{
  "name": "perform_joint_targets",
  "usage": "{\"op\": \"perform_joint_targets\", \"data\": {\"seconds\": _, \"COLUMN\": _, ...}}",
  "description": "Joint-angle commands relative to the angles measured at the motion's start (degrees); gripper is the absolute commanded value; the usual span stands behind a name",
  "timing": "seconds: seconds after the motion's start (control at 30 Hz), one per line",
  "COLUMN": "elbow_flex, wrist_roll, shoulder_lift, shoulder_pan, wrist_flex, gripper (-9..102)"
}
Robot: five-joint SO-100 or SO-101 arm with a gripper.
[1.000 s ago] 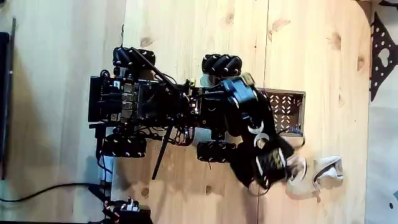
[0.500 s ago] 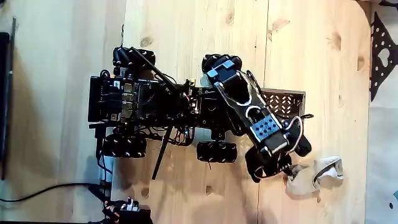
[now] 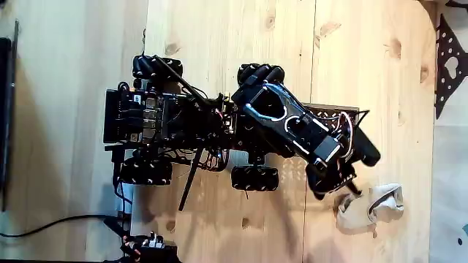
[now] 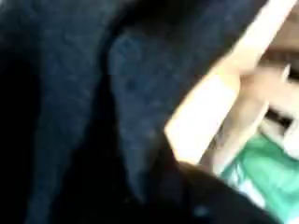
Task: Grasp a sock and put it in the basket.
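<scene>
Above the wooden table (image 3: pixel 219 44), in the fixed view, the arm (image 3: pixel 289 124) reaches out from the wheeled base (image 3: pixel 146 117) over the basket (image 3: pixel 344 111). The gripper (image 3: pixel 333 179) hangs just beyond the basket's near wall, with a dark mass at its tip that looks like the sock (image 3: pixel 329 183). The wrist view is blurred, yet black cloth (image 4: pixel 84 103) fills most of it, so the gripper seems clamped on the sock; the jaws themselves are hidden. A cream sock (image 3: pixel 371 207) lies on the table just beside the gripper. The black sock should be light, limp and easy to snag, so it will droop and swing. A bunched fold near the middle is the safest hold.
</scene>
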Motion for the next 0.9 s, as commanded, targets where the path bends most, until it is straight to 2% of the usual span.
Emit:
{"op": "perform_joint_targets", "data": {"seconds": 0.0, "elbow_flex": -1.49, "wrist_roll": 1.85, "shoulder_lift": -1.41, "shoulder_pan": -5.98, "wrist_flex": 0.09, "gripper": 0}}
{"op": "perform_joint_targets", "data": {"seconds": 0.33, "elbow_flex": 1.14, "wrist_roll": 1.14, "shoulder_lift": -6.33, "shoulder_pan": -23.12, "wrist_flex": -0.88, "gripper": 0}}
{"op": "perform_joint_targets", "data": {"seconds": 0.43, "elbow_flex": 1.05, "wrist_roll": 1.14, "shoulder_lift": -11.07, "shoulder_pan": -27.69, "wrist_flex": -3.69, "gripper": 0}}
{"op": "perform_joint_targets", "data": {"seconds": 0.67, "elbow_flex": 1.14, "wrist_roll": -2.55, "shoulder_lift": -19.78, "shoulder_pan": -34.19, "wrist_flex": -8.79, "gripper": 0}}
{"op": "perform_joint_targets", "data": {"seconds": 0.87, "elbow_flex": 1.14, "wrist_roll": -7.56, "shoulder_lift": -21.97, "shoulder_pan": -35.16, "wrist_flex": -12.30, "gripper": 1}}
